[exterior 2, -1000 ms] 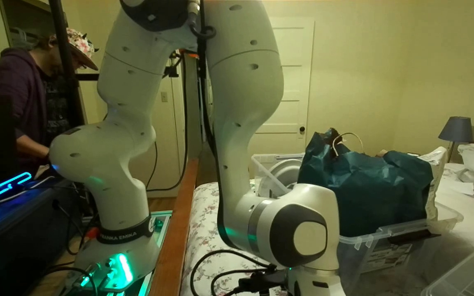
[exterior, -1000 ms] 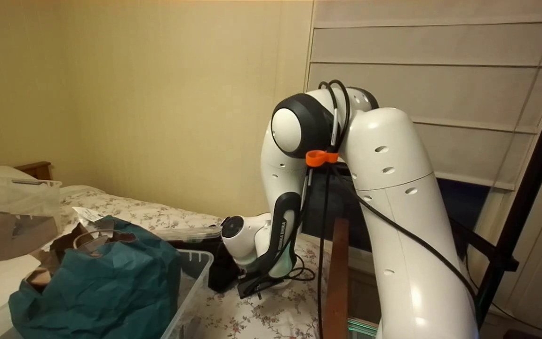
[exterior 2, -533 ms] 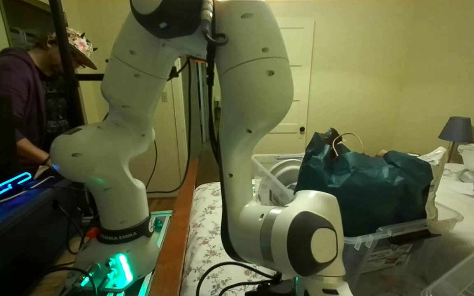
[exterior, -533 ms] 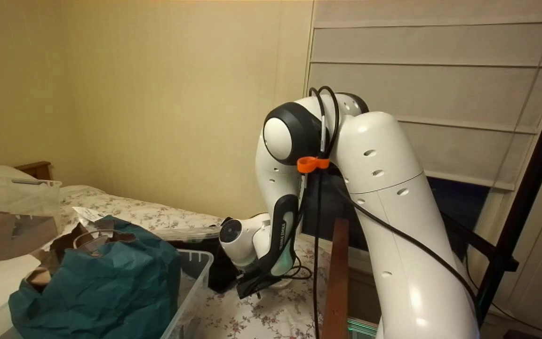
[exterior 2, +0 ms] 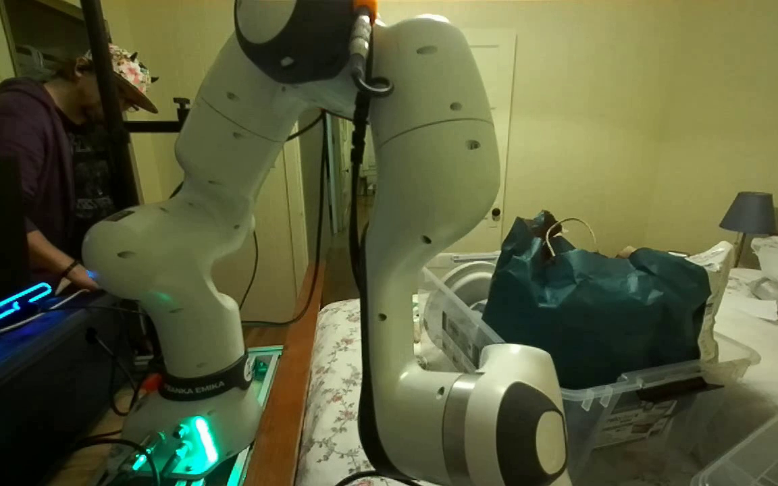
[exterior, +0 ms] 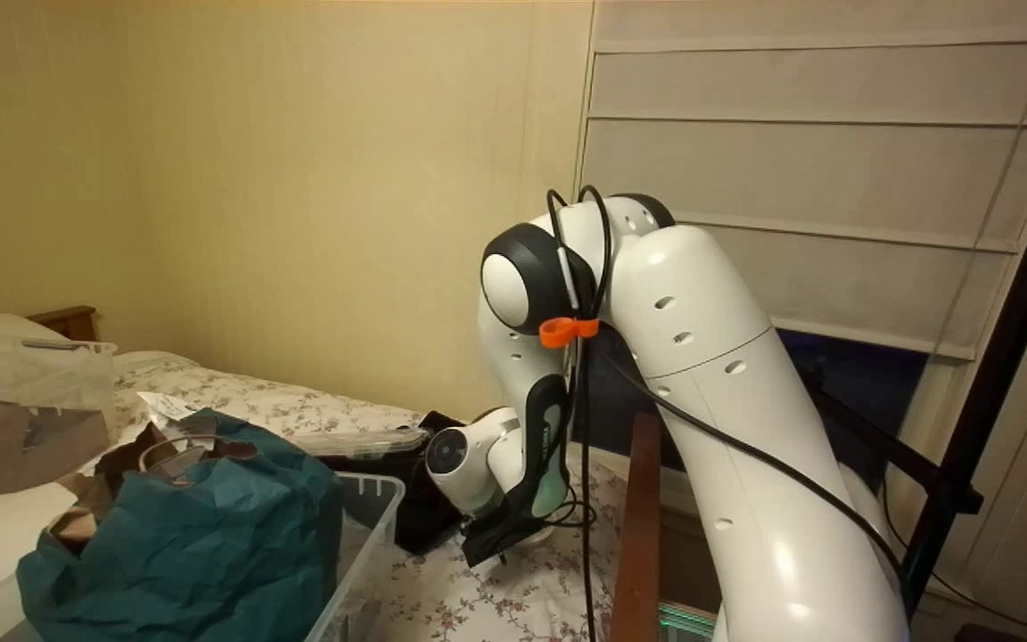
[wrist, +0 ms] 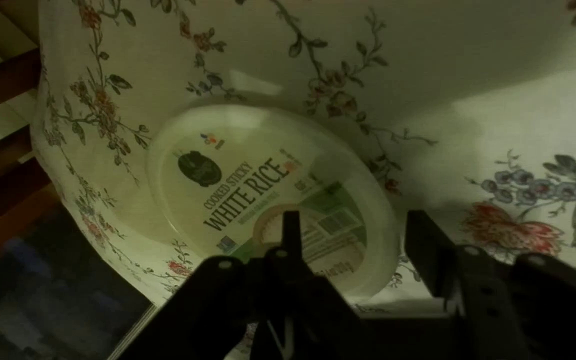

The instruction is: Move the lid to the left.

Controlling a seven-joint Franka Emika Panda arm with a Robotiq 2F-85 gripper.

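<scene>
White oval plastic lid (wrist: 268,195), printed for cooked rice, lies below the black end effector (wrist: 353,220), whose jaws stand spread.

White jointed robot arm (exterior: 701,312): its elbow sits lower in both exterior views than a second ago, probably a descent towards grasping height. In the wrist view the lid rests on the flower-printed bedspread (wrist: 448,145), one jaw overlapping it, the other just past its rim; nothing looks pinched, and contact cannot be told. The leftward move likely lies ahead, after a grip on that edge.
</scene>
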